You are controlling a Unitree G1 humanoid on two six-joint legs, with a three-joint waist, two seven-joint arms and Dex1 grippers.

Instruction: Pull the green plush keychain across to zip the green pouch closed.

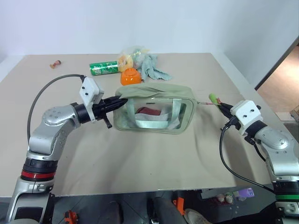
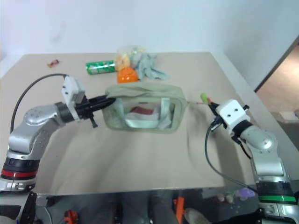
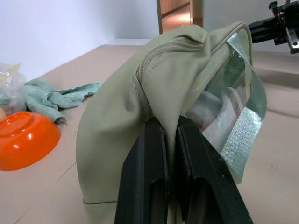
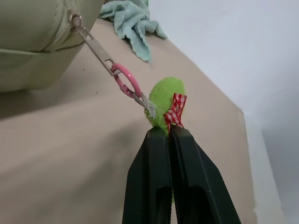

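The green pouch (image 1: 154,109) stands in the middle of the table, its clear window toward me and a red item inside. My left gripper (image 1: 117,101) is shut on the fabric at the pouch's left end (image 3: 154,93). The green plush keychain (image 4: 167,101), lime green with a red checked bow, hangs off the pouch's right end by a pink ring and metal zip pull. My right gripper (image 1: 219,105) is shut on the keychain (image 1: 213,98), held out to the right of the pouch with the pull stretched taut.
Behind the pouch lie an orange bowl (image 1: 130,76), a grey-green cloth rag (image 1: 152,66), a green soda can (image 1: 103,68) and a clear bag of items (image 1: 128,56). A small object (image 1: 56,64) sits at the far left. The table's right edge is near my right arm.
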